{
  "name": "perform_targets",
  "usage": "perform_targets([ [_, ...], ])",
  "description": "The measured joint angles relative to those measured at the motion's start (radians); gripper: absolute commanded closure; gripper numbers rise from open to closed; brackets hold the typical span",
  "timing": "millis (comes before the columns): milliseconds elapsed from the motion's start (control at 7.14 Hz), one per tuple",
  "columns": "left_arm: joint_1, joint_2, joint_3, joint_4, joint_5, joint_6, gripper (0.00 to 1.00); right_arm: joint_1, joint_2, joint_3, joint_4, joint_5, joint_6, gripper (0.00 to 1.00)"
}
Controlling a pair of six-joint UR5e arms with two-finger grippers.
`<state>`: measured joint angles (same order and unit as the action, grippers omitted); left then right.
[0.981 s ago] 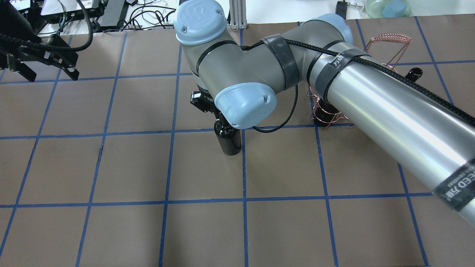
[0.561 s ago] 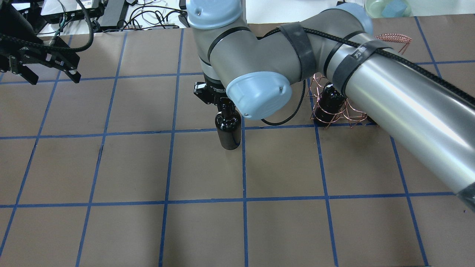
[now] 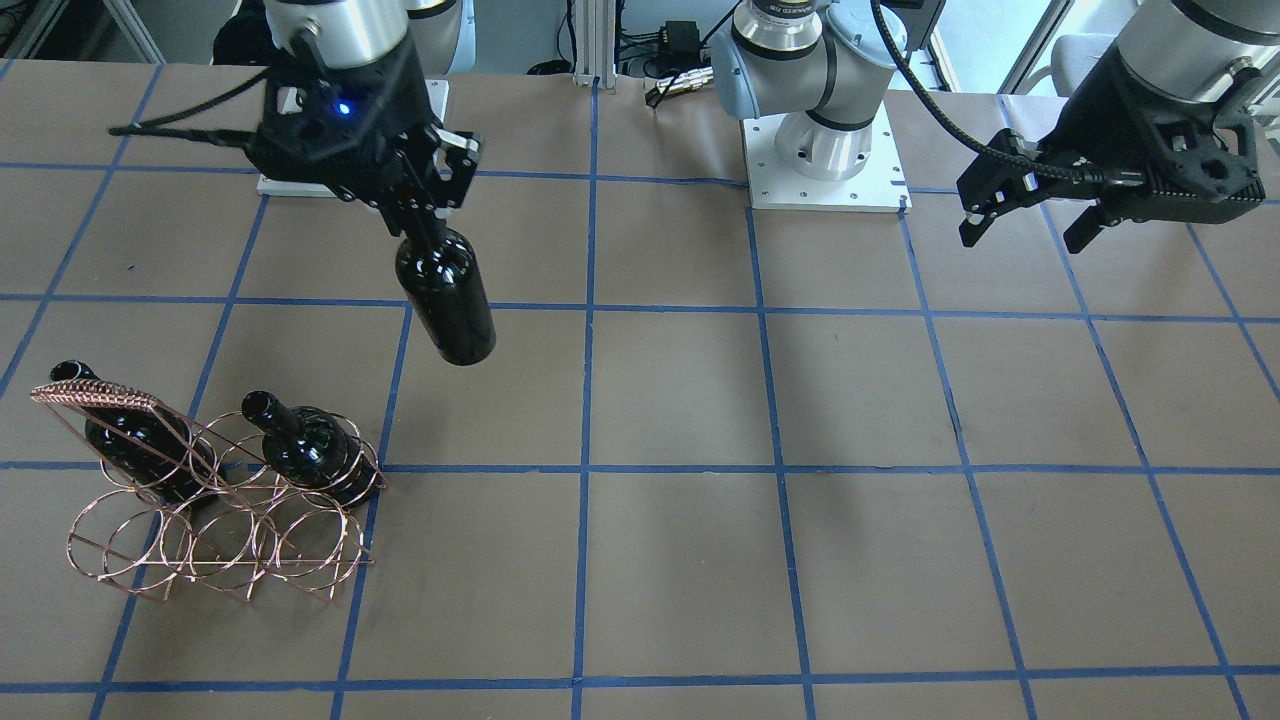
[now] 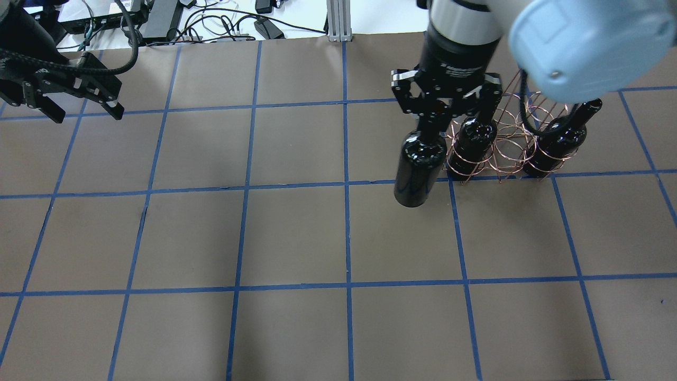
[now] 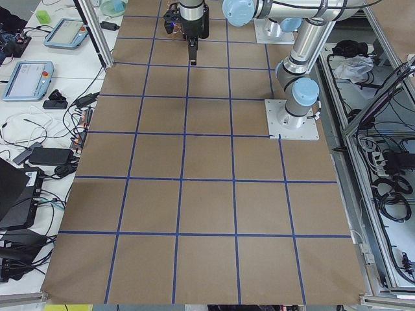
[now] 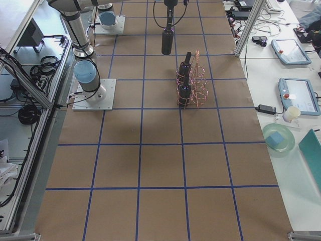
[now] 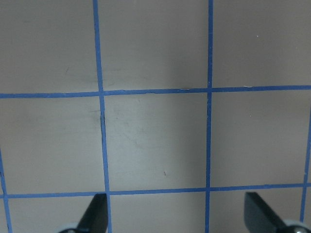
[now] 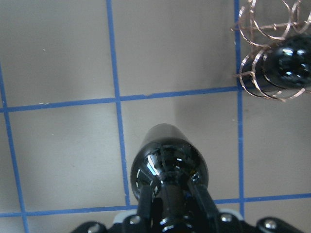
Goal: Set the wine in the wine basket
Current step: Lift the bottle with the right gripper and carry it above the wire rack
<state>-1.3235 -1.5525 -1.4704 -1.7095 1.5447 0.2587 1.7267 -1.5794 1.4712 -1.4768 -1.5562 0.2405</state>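
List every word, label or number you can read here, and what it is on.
No text can be read.
Held wine bottle: no label.
Two bottles in the wire rack: no labels.
Faint print on the right arm's wrist: too blurred.
Teach pendant screens: too small.

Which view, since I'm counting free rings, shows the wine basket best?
Exterior front-facing: the wine basket stands unblocked, its rings plainly visible. Overhead, the right arm hides its top. Exterior right shows it small, end-on. The right wrist view catches one corner. The others miss it.
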Motion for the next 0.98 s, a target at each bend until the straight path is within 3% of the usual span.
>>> perform_targets([
  [420, 0.001, 0.001, -0.003, 0.000, -0.005, 0.000, 0.00, -0.177, -0.087, -0.002, 0.082, -0.076, -0.190, 1.00],
  [981, 0.000, 0.006, -0.009, -0.011, -0.003, 0.000, 0.00, -0.376, -0.075, -0.004, 0.066, -0.037, -0.428, 1.00],
])
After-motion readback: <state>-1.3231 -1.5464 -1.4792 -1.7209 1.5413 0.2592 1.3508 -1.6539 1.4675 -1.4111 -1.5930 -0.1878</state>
